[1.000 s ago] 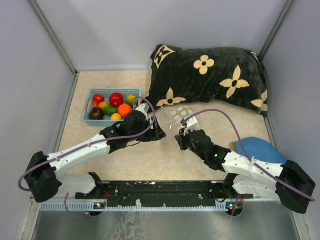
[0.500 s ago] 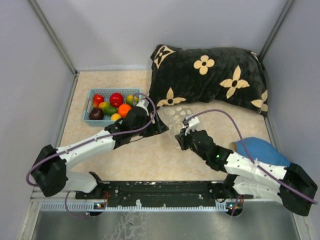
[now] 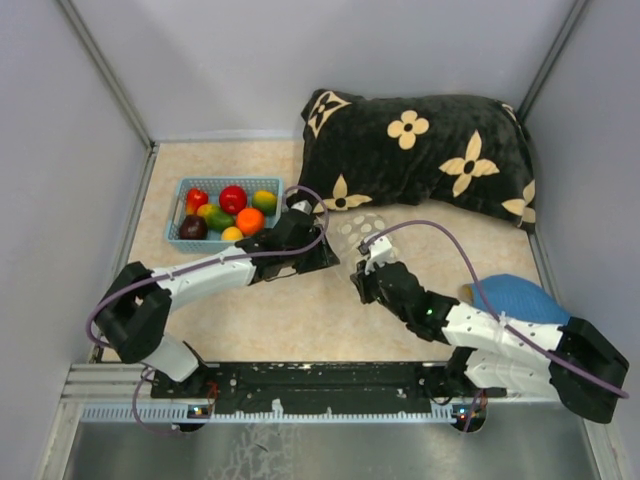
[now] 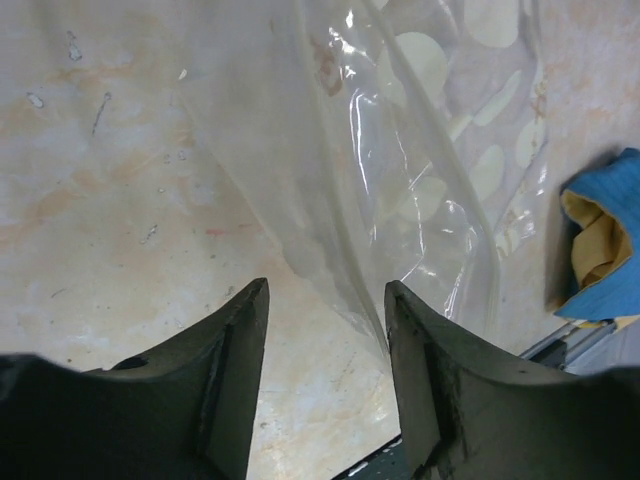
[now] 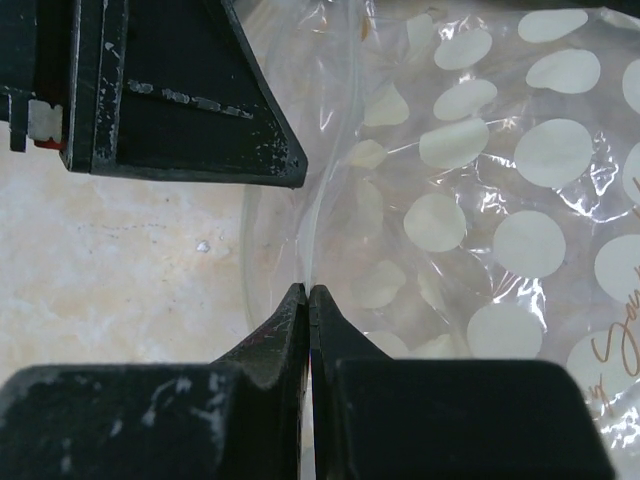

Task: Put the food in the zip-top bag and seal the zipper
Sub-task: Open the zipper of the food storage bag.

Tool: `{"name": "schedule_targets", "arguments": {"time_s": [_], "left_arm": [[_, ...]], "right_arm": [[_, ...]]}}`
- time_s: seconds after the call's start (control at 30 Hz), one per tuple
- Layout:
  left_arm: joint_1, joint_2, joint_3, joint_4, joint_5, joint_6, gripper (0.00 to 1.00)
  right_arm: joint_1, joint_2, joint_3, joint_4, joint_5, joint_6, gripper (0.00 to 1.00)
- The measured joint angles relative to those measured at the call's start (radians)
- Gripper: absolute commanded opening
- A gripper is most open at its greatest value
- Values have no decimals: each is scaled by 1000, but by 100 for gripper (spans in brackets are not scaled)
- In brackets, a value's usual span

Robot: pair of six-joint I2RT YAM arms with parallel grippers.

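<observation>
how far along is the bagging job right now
Done: nothing is bagged yet; all the food sits in the blue basket. In hand: the right gripper is pinched shut on the mouth edge of the zip-top bag, and the left gripper, jaws open, straddles that edge nearby, apparently to spread it. Left: load every piece, then press the zipper closed.

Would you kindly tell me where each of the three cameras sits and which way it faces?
Top external: above and behind the bases, looking down on the table; both arms show.
Left wrist: on the left arm, looking past the open left gripper at the zip-top bag and a blue cloth.
Right wrist: on the right arm, looking along the right gripper, shut on the bag's edge; part of the left gripper shows.
Shared: both wrist views show the bag's edge.
</observation>
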Motion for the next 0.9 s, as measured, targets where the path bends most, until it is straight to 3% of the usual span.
{"name": "schedule_targets", "arguments": {"time_s": [0.3,0.4,0.67,0.9], "left_arm": [[0,12,-22,-25,-16,2,0],[0,17,-37,-24,-9,0,0],[-7,-10,-60,-10,14,3,0],[-18,-84,-64,-9,14,12,0]], "right_arm": [[39,41,0,-4,72,-21,0],[45,55,1,1,80,-21,2],[48,121,23,8,103,-19,34],[49,203,103,21,122,-36,48]]}}
